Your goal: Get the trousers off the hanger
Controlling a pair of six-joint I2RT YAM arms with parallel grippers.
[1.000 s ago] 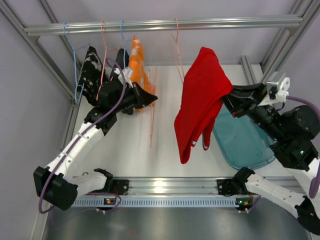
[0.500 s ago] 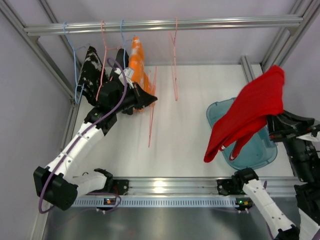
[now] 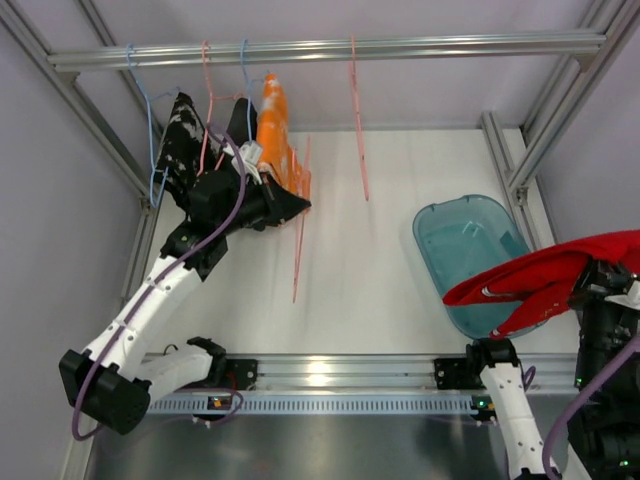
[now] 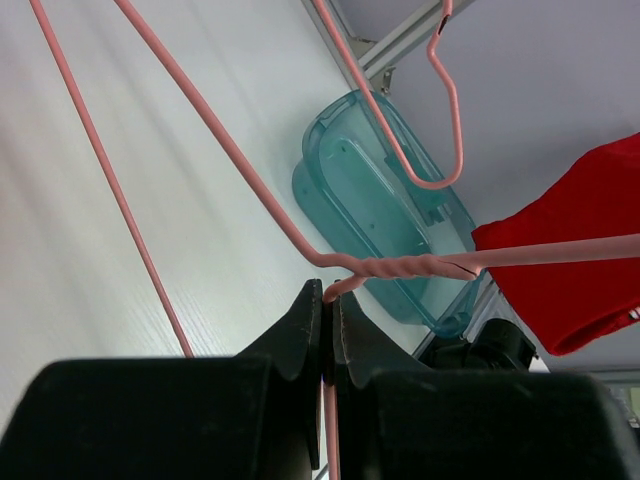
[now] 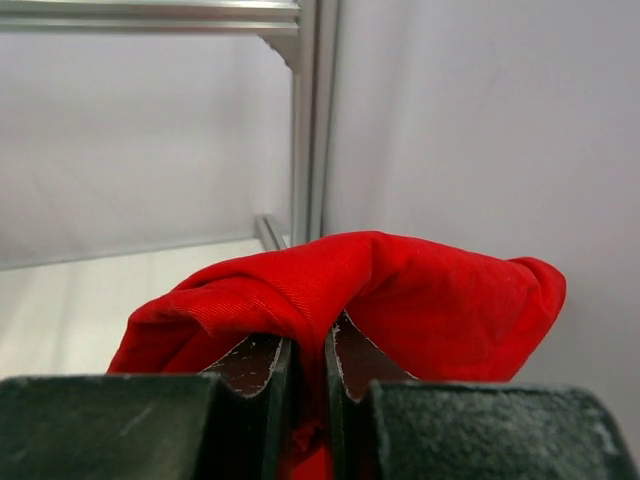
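**Red trousers off the hanger, held over the bench's near right corner**

At the far left corner of the bench (image 3: 380, 300), a black-and-white garment (image 3: 180, 145) and the orange trousers (image 3: 275, 125) hang side by side from the overhead rail (image 3: 330, 48). The orange trousers are on their hanger.

Just right of them, the left gripper (image 4: 328, 310) is raised above the bench. Its jaws are pressed together on the thin wire of a pink wire hanger (image 3: 298, 240), close to the twisted neck. That hanger carries no cloth that I can see.

Further right, near the middle of the rail, a bare pink hanger (image 3: 358, 130) hangs alone, apart from everything else.

A teal tub (image 3: 465, 250) sits on the bench toward the right edge.

At the near right corner, the right gripper (image 5: 308, 365) has its jaws nearly closed, clamping a fold of the red trousers (image 3: 540, 285). The cloth bunches over both fingers and stretches leftward above the tub's near rim, off the bench.
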